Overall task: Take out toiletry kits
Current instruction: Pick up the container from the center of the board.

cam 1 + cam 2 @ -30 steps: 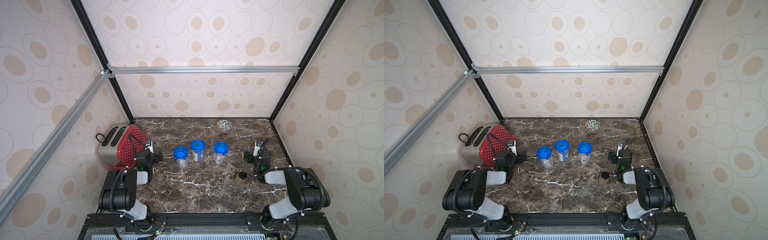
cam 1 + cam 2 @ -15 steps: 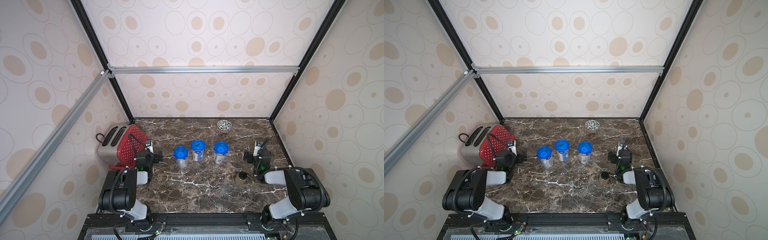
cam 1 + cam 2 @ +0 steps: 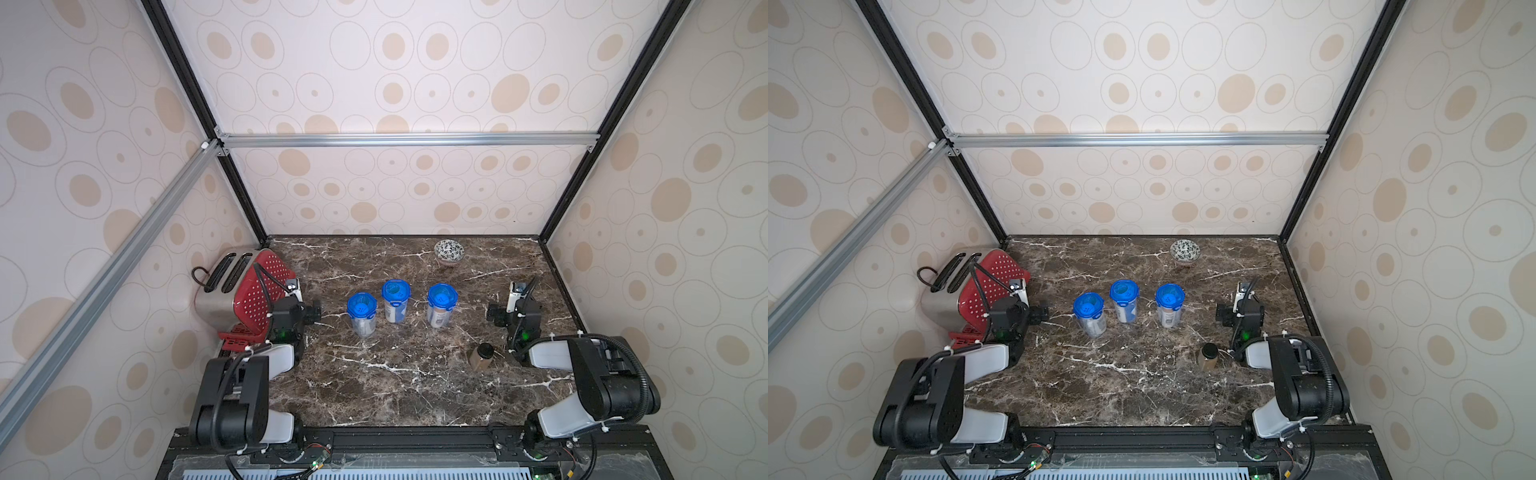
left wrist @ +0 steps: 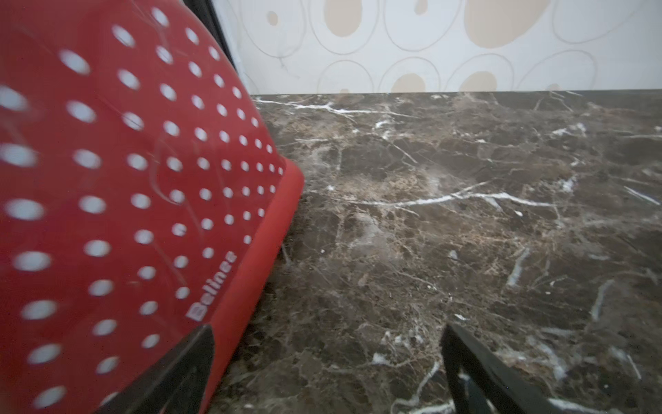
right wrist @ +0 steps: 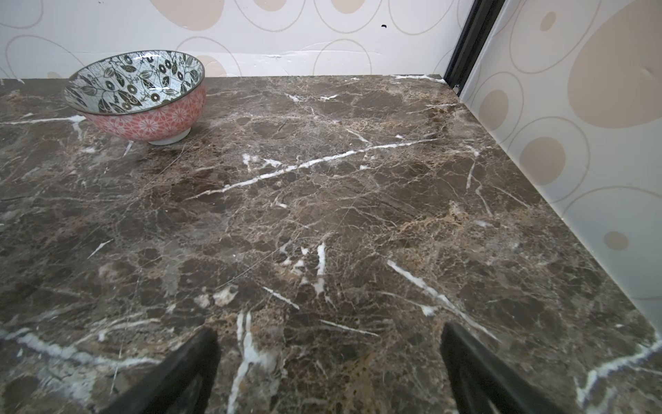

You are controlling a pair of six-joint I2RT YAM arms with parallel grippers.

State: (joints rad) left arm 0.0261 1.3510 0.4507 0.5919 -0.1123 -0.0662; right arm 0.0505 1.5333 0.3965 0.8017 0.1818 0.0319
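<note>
The front half of the worktop (image 3: 395, 399) lay bare, save a small brown jar (image 3: 482, 357) toward its right side. Farther in, the left gripper (image 4: 327, 337) stood with jaws spread wide and empty, close beside the red toaster (image 4: 125, 179) at the left wall. The right gripper (image 5: 327, 333), equally spread, held nothing near the right edge. Between them the toiletry kits (image 3: 394, 313) sat inside three blue-lidded clear jars (image 3: 442, 297), well apart from both. A patterned bowl (image 5: 136, 89) stood by the back wall.
</note>
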